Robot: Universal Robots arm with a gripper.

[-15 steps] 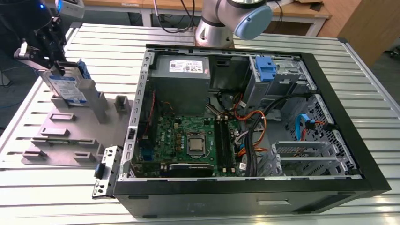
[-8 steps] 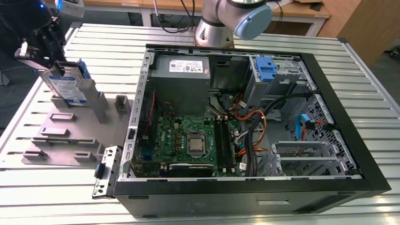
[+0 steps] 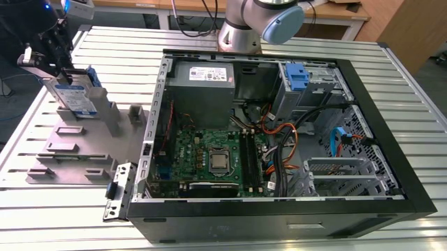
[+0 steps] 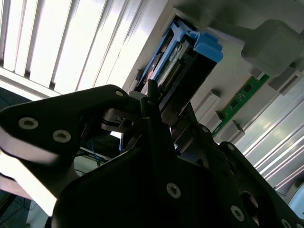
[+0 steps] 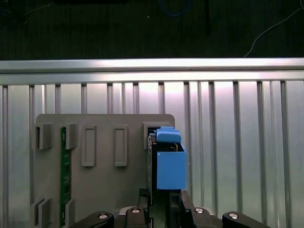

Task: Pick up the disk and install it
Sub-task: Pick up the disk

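pincer [image 5: 162,195] | at disk [image 5: 170,170] upper edge | disk upright in grey holder [image 5: 104,190]

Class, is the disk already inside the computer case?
No, the disk stands on edge at the grey holder, outside the computer case.

disk [image 3: 73,97]: stands on edge on the holder plate [image 3: 70,157]
holder plate: on the desk [image 3: 125,47], exterior view's left
computer case [image 3: 279,130]: on desk, just beside the plate, exterior view's right
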